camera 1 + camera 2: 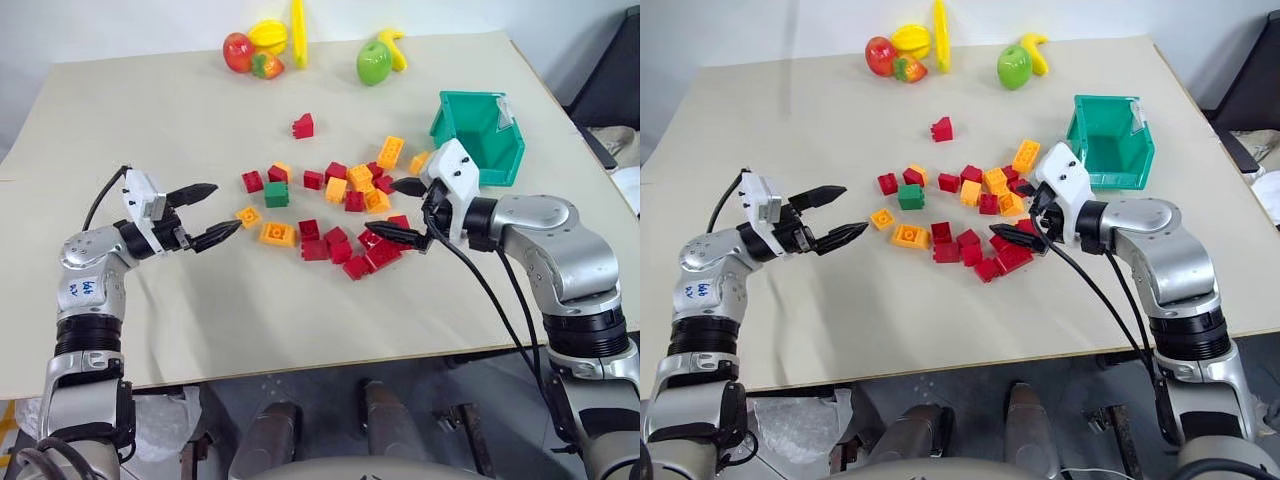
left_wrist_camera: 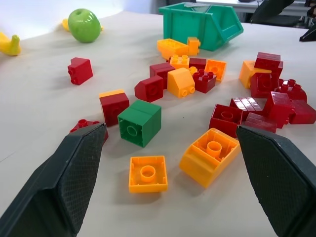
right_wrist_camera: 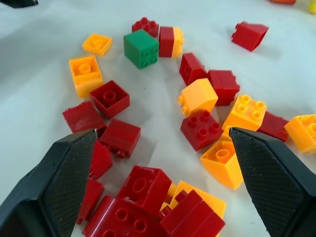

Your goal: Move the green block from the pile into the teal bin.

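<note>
Green block (image 1: 277, 194): lying at the pile's (image 1: 345, 215) left edge, unheld.
Both grippers, left (image 1: 209, 213) and right (image 1: 404, 211), spread wide (empty); the right hand hides several bricks; teal bin's (image 1: 480, 135) inside is unclear.

Plastic toy fruit lay at the far edge of the beige table (image 1: 200, 300): a green apple (image 1: 373, 62), red apple (image 1: 238, 52) and yellow banana (image 1: 298, 32).

Bright, even light falls over my table (image 1: 200, 110); shadows stay soft, and my fingertips (image 2: 74, 182) look perhaps slightly blurred close up.
</note>
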